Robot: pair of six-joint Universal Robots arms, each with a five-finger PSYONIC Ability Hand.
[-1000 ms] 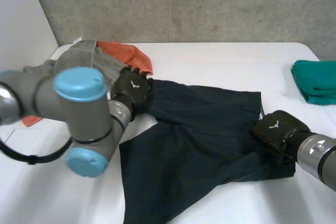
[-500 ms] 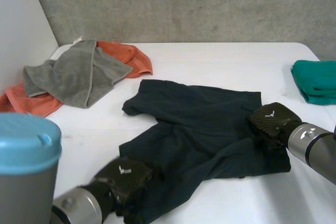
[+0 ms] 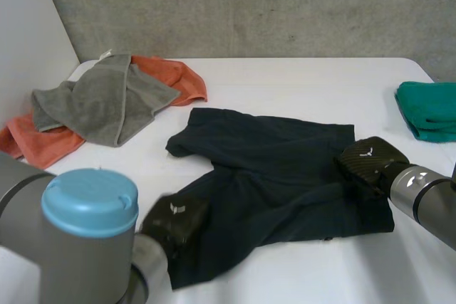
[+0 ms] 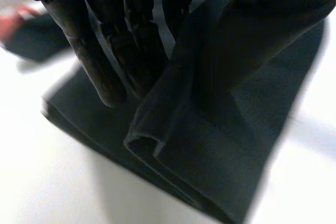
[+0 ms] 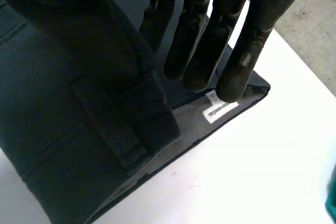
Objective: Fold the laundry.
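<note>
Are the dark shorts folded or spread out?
Partly folded: one leg is being drawn across; left hand pinches a hem, right hand the waistband.

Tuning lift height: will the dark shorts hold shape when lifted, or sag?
Likely floppy: the dark shorts bunch into a soft fold at the left hand. Probably sagging mid-span, since the right hand pinches only the waistband end. Matte weave, so slipping seems unlikely.

White desk, its walls and the cloths lying by

A white desk [image 3: 285, 80] is backed by a grey concrete wall [image 3: 285, 5] and bounded on the left by a white panel [image 3: 28, 26]. At the far left corner a crumpled grey towel [image 3: 107, 101] is draped over an orange towel [image 3: 178, 76]. A teal cloth [image 3: 427, 108] is seen folded at the right edge, well apart from them.
</note>
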